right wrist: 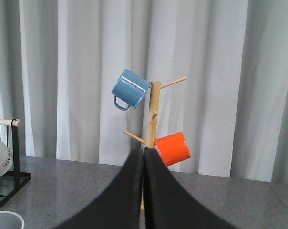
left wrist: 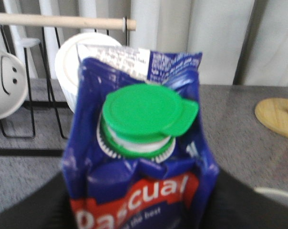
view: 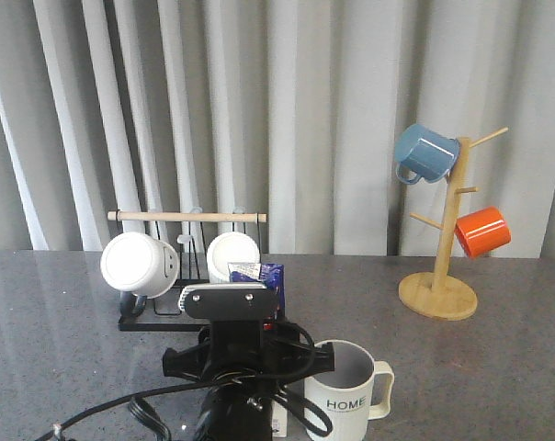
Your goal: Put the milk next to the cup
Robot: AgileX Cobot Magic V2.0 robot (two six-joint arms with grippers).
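Left gripper (left wrist: 139,224) opening at glossy blue milk carton (left wrist: 140,157) at the tabletop's (view: 498,367) near edge, beside ribbed HOME mug (view: 346,390), wire mug rack (view: 158,312) behind, wooden mug tree (view: 440,276) far right, right gripper (right wrist: 144,191) pressed together.

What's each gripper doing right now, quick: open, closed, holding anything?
Left gripper: half open and still opening at the milk, not gripping it.
Right gripper: closed, its fingers pressed together with nothing between them.
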